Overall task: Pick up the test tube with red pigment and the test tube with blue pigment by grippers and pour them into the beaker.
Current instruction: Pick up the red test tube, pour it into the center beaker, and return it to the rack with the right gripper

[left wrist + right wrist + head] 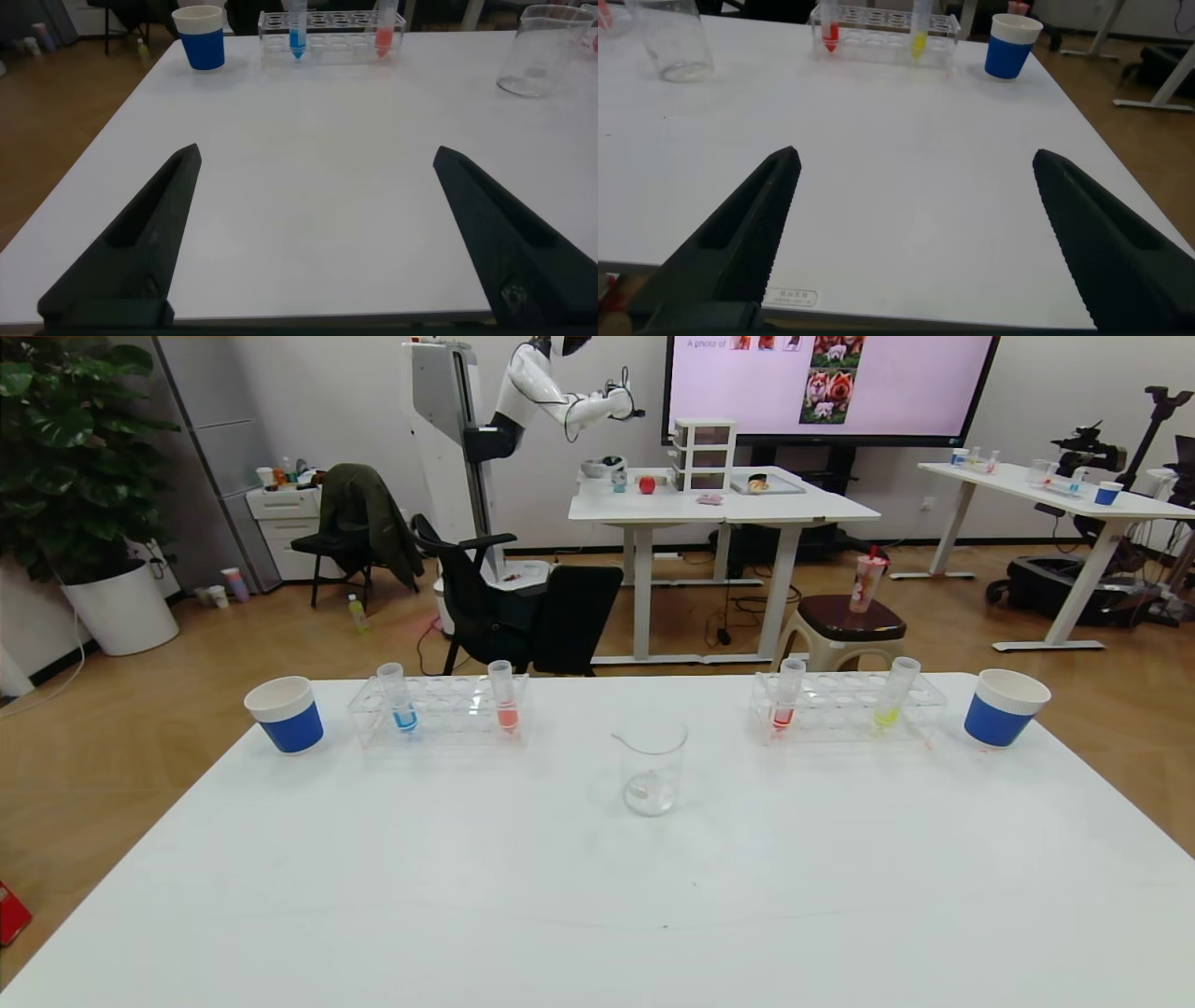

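Note:
The red test tube (786, 700) stands at the left end of the right clear rack (845, 707); it also shows in the right wrist view (830, 28). The blue test tube (400, 698) stands in the left rack (439, 709), also in the left wrist view (297, 28). The clear beaker (652, 768) stands upright at the table's middle, between the racks. Neither gripper shows in the head view. My left gripper (316, 154) is open and empty over the table's near left. My right gripper (915, 157) is open and empty over the near right.
A salmon-orange tube (504, 698) shares the left rack, a yellow-green tube (893, 695) the right rack. Blue-and-white paper cups stand at the far left (286, 713) and far right (1002, 707) of the white table (597, 896). Chairs, tables and another robot stand beyond.

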Tool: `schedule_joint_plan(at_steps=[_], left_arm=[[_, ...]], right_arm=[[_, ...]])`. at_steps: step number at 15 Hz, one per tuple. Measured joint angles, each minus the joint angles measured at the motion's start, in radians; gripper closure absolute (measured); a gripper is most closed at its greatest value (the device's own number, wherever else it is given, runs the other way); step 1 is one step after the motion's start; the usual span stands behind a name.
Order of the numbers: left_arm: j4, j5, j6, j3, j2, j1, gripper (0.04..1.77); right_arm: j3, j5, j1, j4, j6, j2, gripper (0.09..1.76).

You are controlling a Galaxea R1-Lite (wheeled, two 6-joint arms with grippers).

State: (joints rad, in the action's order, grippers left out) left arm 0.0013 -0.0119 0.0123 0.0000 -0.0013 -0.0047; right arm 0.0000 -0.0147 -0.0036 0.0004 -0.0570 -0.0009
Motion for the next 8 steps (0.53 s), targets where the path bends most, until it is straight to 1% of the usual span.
schedule_joint_plan(at_steps=[3, 6, 8], left_arm=[[0.0, 0.0, 0.0, 0.0, 0.0, 0.0, 0.08], [0.0, 0.0, 0.0, 0.0, 0.0, 0.0, 0.08], [0.0, 0.0, 0.0, 0.0, 0.0, 0.0, 0.08]], right_arm=[[-0.021, 0.0, -0.001, 0.002, 0.0, 0.0, 0.11], [-0.09, -0.004, -0.004, 0.005, 0.0, 0.023, 0.11], [-0.158, -0.006, -0.002, -0.004, 0.0, 0.099, 0.11]])
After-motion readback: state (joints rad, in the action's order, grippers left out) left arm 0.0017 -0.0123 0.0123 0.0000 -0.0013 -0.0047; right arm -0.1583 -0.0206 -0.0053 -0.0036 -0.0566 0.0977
